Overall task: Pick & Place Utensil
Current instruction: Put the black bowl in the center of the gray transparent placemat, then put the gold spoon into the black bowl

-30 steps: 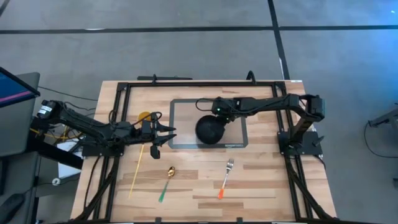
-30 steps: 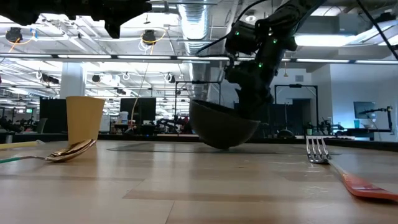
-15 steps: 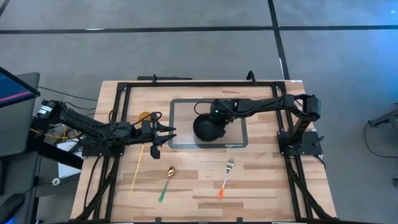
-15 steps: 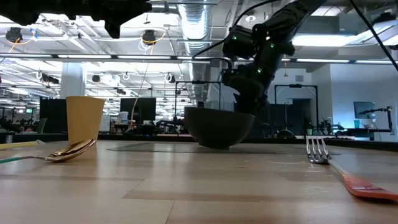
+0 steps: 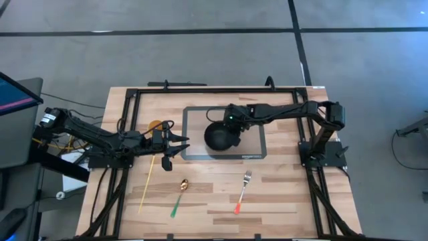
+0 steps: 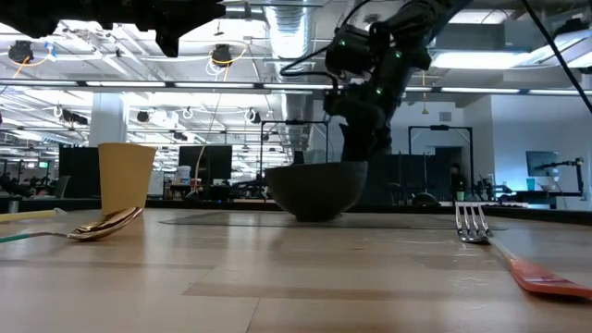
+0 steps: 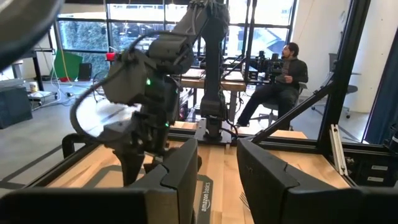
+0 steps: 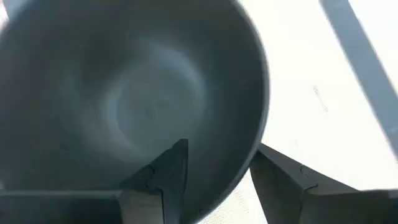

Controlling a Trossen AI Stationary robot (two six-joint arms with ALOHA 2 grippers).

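Near edge: fork (image 5: 243, 188) and gold spoon (image 5: 182, 187) lie untouched on the table (image 5: 281, 201). Left gripper (image 5: 175, 147), fingers apart, empty. Farther: right gripper (image 5: 231, 126), fingers apart, straddles the black bowl's (image 5: 221, 137) rim; lifting could tip it. Mat (image 5: 257, 148) print partly legible: "amazon basics".

The bowl (image 5: 221, 137) stands upright on the mat (image 5: 257, 144) at the middle of the table (image 5: 281, 194), toward the far edge. The right gripper (image 5: 228, 124) hangs over the bowl's far right rim, one finger inside, one outside. Left of the mat stands a cup (image 5: 155, 126), with the left gripper (image 5: 179, 146) just beside it. Nearer the front edge lie a stick (image 5: 146, 184), a spoon (image 5: 179, 194) and a fork (image 5: 242, 191), left to right
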